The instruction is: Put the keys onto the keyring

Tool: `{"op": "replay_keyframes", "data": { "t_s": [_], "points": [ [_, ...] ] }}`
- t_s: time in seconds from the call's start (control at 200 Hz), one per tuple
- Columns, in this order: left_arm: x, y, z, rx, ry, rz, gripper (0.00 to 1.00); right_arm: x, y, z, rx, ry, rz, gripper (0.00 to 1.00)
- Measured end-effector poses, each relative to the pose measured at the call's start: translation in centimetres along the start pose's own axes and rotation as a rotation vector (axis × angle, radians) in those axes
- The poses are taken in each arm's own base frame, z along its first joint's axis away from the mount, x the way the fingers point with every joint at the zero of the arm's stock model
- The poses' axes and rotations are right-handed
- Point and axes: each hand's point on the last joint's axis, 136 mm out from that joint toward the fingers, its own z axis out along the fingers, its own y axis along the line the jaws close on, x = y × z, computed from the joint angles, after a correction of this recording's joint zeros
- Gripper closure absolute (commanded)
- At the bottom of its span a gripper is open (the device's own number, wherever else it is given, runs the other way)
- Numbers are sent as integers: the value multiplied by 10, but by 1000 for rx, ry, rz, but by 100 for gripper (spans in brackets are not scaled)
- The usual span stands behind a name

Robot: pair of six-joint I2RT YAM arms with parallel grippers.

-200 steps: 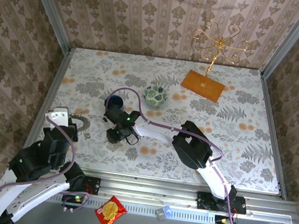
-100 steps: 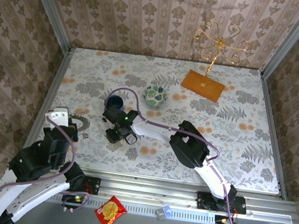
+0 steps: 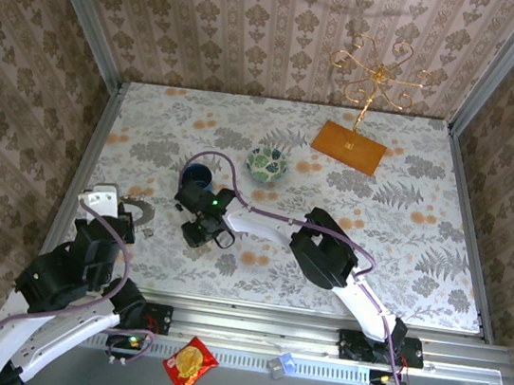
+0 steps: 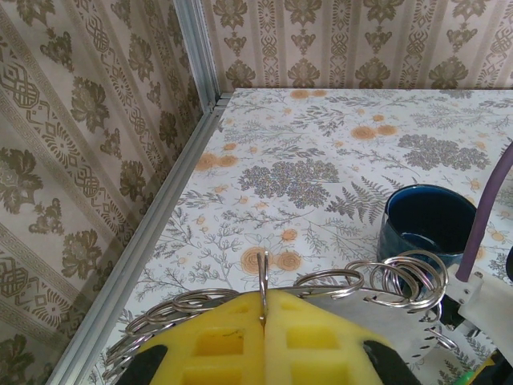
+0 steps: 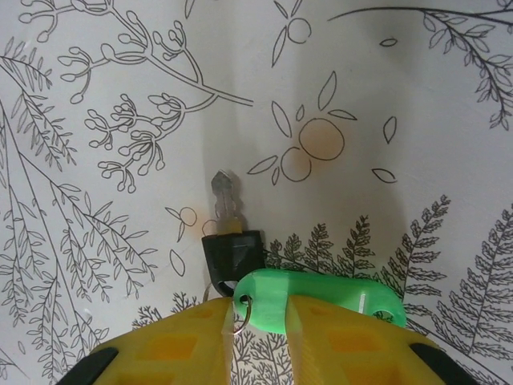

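Observation:
In the left wrist view the keyring (image 4: 401, 330) is a flat grey plate with several wire split rings (image 4: 329, 281) along its edge. My left gripper (image 4: 263, 303) is shut on one thin upright ring of it. From above, the keyring (image 3: 141, 208) lies at the table's left, by the left arm. My right gripper (image 5: 260, 311) is part open at the end of the green key (image 5: 321, 293) tag. The black-headed key (image 5: 232, 253) hangs off the same small ring, blade pointing away. In the top view the right gripper (image 3: 197, 233) sits just below the blue mug (image 3: 198, 176).
A green-patterned bowl (image 3: 267, 164) stands right of the mug. An orange board (image 3: 349, 147) with a gold wire stand (image 3: 377, 75) is at the back right. The metal side rail (image 4: 164, 200) runs close on the left. A red snack packet (image 3: 190, 363) lies off the table in front.
My right gripper has moved slightly down over the keys. The left arm and keyring have stayed still.

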Motion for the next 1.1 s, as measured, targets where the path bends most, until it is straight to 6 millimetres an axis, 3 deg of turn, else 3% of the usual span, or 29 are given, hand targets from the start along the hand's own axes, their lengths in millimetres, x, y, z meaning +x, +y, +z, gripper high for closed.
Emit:
{"op": "replay_keyframes", "data": {
  "t_s": [0.16, 0.455, 0.695, 0.85, 1.095],
  "points": [
    [0, -4, 0, 18, 5, 2, 100, 24, -24, -14, 51, 34, 23, 73],
    [2, -25, 7, 82, 44, 57, 100, 95, -86, -51, 183, 118, 96, 72],
    [10, -62, 10, 238, 105, 156, 100, 154, -124, -82, 284, 189, 153, 71],
    [19, -96, 7, 402, 145, 217, 100, 163, -136, -99, 308, 181, 175, 70],
    [35, -143, -1, 640, 195, 288, 100, 156, -132, -128, 272, 51, 207, 68]
  ]
}}
